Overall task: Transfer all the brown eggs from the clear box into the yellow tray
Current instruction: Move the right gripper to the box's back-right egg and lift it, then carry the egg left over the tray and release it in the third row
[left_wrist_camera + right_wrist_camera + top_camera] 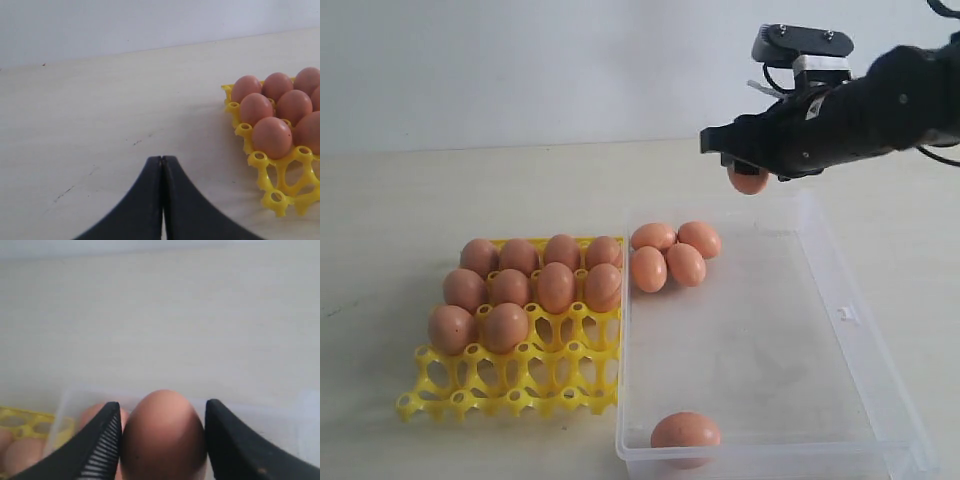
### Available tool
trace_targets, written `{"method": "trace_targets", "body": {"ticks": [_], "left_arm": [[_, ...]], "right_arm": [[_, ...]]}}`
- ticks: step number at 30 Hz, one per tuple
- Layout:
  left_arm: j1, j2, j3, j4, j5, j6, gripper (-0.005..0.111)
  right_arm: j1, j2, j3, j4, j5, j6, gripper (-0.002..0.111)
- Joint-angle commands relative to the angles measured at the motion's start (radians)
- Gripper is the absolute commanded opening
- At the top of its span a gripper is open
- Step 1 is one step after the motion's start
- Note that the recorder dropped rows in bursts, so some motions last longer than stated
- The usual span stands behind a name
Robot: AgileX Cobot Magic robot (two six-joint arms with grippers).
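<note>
A: Quick, where are the eggs?
B: 16 brown eggs point(556, 287) in all. 10 sit in the yellow tray point(510, 385): the far 2 rows are full, 4 ea, plus 2 in the 3rd row at its left edge. The near cups are bare.
A: Rest?
B: 5 lie in the clear box point(850, 315). 4 are bunched & touching in its far-left corner, 1 is alone vs the near wall, close to the near-left corner. The last one, the lifted egg point(749, 183), is up in the air over the box's far wall.
A: Held by?
B: The right claw point(748, 168), clamped on it. Wrist view shows the egg wedged btw both fingers point(100, 440), touching each, w/ its rounded end just past the tips.
A: Other arm?
B: The left claw point(161, 162) has its fingers pressed flat together, well up over bare table point(100, 125), w/ a tray corner & some eggs near it.
A: Layout?
B: Tray & box are both flat on the table, w/ the box twd the right side. The tray is just beside the box's left wall. Can't tell if they're touching.
</note>
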Motion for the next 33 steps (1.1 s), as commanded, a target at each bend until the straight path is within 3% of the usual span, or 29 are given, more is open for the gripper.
{"method": "trace_targets", "body": {"ticks": [1, 4, 8, 12, 33], "left_arm": [[-0.001, -0.006, -0.005, -0.004, -0.008, -0.005, 0.0], [-0.001, -0.006, -0.005, -0.004, -0.008, -0.005, 0.0], [-0.001, -0.006, -0.005, -0.004, -0.008, -0.005, 0.0], [-0.001, -0.006, -0.005, -0.004, -0.008, -0.005, 0.0], [-0.001, -0.006, -0.005, -0.004, -0.008, -0.005, 0.0]], "right_arm": [[0.113, -0.089, 0.187, 0.008, -0.306, 0.011, 0.0], [0.194, -0.086, 0.254, -0.079, -0.49, 0.123, 0.0], [0.281, -0.037, 0.266, -0.346, -0.664, 0.358, 0.0], [0.332, 0.038, 0.266, -0.406, -0.801, 0.395, 0.0], [0.344, 0.289, 0.264, -0.512, -0.953, 0.526, 0.0]]}}
